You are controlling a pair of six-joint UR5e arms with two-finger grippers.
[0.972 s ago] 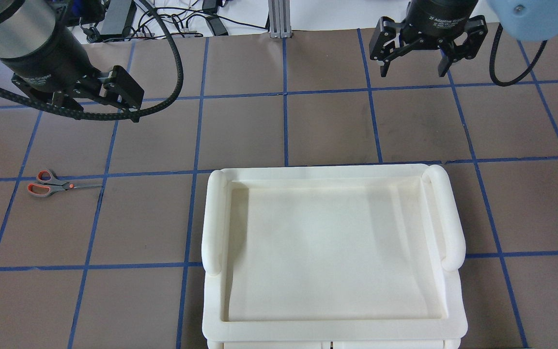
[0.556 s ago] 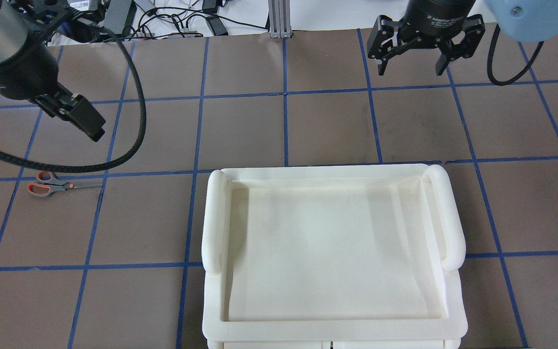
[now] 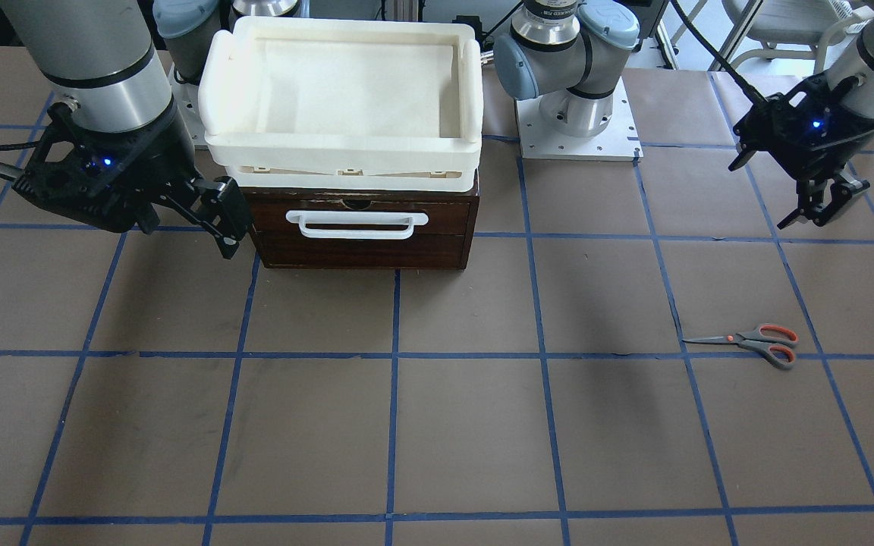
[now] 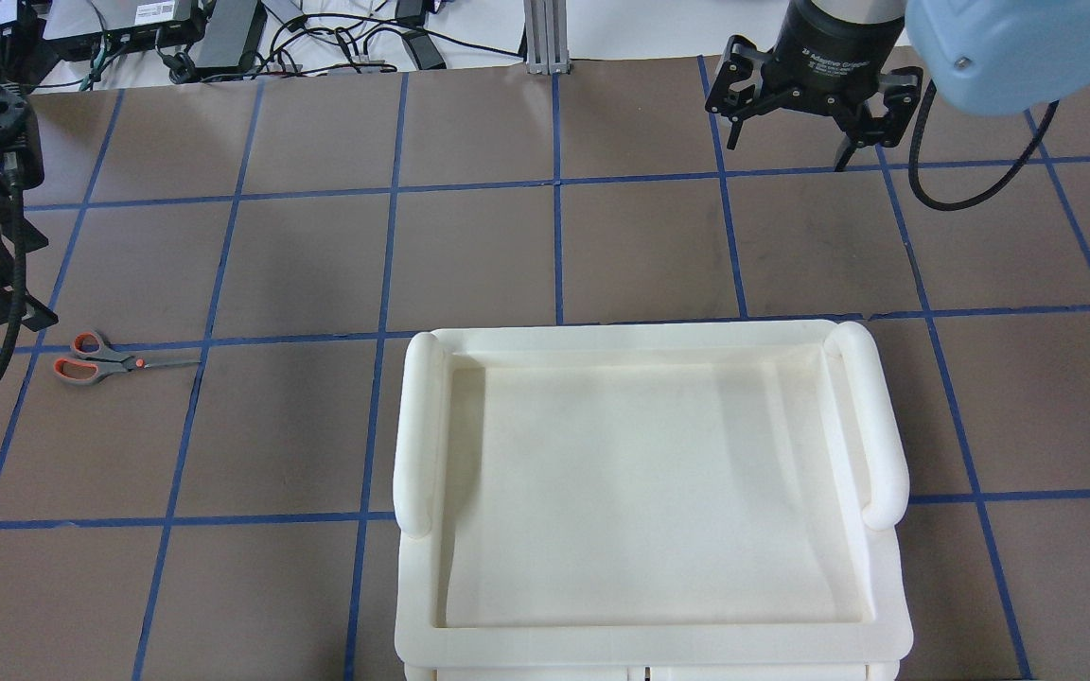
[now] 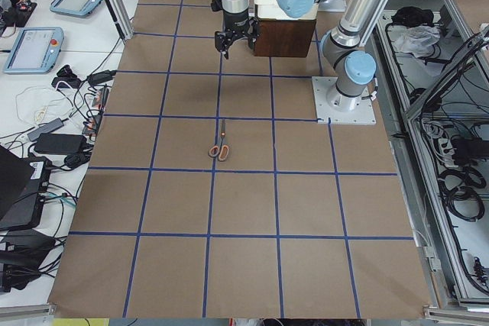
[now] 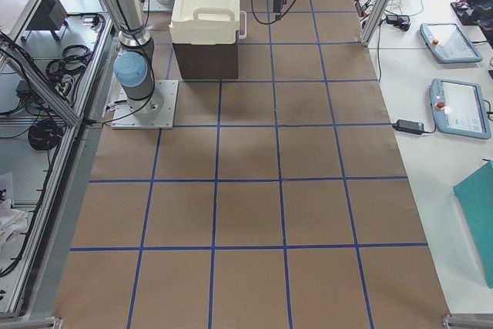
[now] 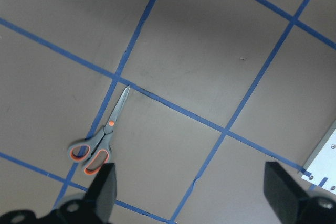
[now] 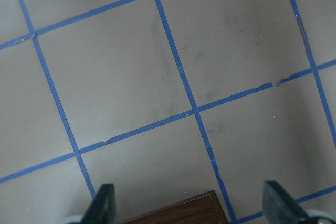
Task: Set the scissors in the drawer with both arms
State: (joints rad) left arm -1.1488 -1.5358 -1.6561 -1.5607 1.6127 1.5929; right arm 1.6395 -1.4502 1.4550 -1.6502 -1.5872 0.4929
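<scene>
The scissors (image 3: 756,343) lie flat on the brown table with blades closed; they also show in the overhead view (image 4: 110,359) and the left wrist view (image 7: 97,145). My left gripper (image 3: 812,216) hangs open and empty high above the table near them, its fingers (image 7: 105,182) spread wide. The dark brown drawer (image 3: 361,250) is closed, its white bar handle (image 3: 357,224) on the front. My right gripper (image 3: 217,220) is open and empty, in the air beside the drawer's front corner (image 8: 178,213). It also shows in the overhead view (image 4: 786,151).
A cream-white plastic tray (image 4: 417,426) sits on top of the drawer cabinet and hides it from above. Blue tape lines grid the table. The arm bases (image 3: 577,114) stand behind the cabinet. Cables and tablets lie beyond the table's far edge (image 4: 318,38).
My left arm has swung to the overhead view's left edge, toward the scissors. My right gripper has turned slightly and shifted a little closer to the tray. The scissors have not moved.
</scene>
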